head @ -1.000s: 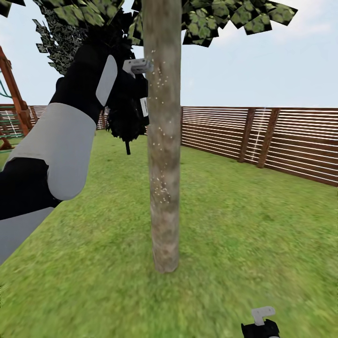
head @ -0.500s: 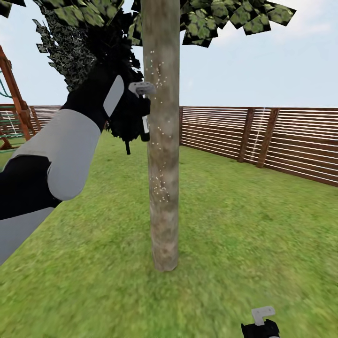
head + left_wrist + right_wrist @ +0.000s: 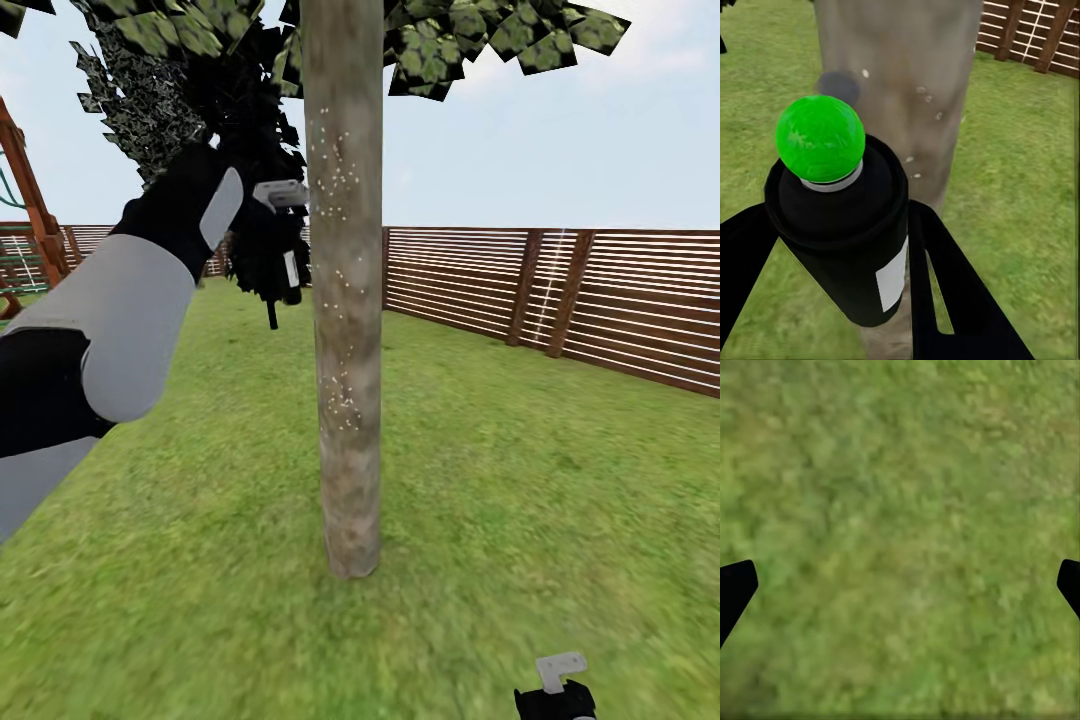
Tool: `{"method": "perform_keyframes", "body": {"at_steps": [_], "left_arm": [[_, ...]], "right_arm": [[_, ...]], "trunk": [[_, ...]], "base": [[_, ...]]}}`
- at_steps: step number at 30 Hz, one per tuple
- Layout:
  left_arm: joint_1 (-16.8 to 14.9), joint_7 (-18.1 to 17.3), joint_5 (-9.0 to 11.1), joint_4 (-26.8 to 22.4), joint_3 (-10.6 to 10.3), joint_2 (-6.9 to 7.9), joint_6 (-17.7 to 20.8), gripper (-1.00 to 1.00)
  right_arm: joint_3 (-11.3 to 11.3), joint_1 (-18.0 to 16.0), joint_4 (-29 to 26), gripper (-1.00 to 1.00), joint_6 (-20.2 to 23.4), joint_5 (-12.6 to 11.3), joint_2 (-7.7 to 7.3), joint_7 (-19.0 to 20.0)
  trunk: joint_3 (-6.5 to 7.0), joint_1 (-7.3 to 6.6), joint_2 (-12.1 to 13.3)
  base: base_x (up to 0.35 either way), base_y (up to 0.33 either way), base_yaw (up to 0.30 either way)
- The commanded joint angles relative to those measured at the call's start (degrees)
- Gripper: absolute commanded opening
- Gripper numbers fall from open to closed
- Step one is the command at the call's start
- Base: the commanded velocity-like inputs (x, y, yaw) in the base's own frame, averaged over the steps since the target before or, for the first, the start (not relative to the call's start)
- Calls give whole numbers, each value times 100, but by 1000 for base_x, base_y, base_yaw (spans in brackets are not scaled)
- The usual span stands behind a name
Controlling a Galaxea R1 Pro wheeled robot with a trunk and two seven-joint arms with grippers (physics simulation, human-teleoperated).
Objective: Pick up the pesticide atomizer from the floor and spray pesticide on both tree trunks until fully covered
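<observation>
pesticide atomizer (image 3: pixel 844 240) sits clamped between the two dark fingers of the left tool (image 3: pixel 283 240), raised to upper-trunk height just beside the nearer tree trunk (image 3: pixel 345 300), with its cap, which reads green in the left wrist view, aimed at the bark. pale specks dot the trunk from above the tool's level down to well below its middle, a sign that spraying on this tree is under way; the lower stretch near the grass (image 3: pixel 480 480) looks bare of specks, so by the look of it coverage is partial. the right tool (image 3: pixel 556 690) hangs low over the lawn with its fingers spread wide and nothing between them. the pick-up from the floor is done. what remains, judging from this moment, is finishing the rest of this trunk and then treating the second tree, whose trunk cannot be made out here. a slatted wooden fence (image 3: pixel 560 300) runs behind, with part of a playset (image 3: pixel 25 230) at the far left.
</observation>
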Motion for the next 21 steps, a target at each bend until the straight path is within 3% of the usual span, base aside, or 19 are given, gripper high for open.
{"method": "perform_keyframes", "body": {"at_steps": [1,7,21], "left_arm": [[0,12,-3,0,-6,-23,-18,-100],[2,11,-11,15,-7,-185,-37,-100],[2,-23,26,286,-29,-232,-101,-100]], "right_arm": [[0,0,0,100,0,0,0,0],[0,0,0,100,0,0,0,0],[0,0,0,100,0,0,0,0]], "trunk": [[0,0,0],[0,0,0],[0,0,0]], "base": [[0,0,0],[0,0,0],[0,0,0]]}}
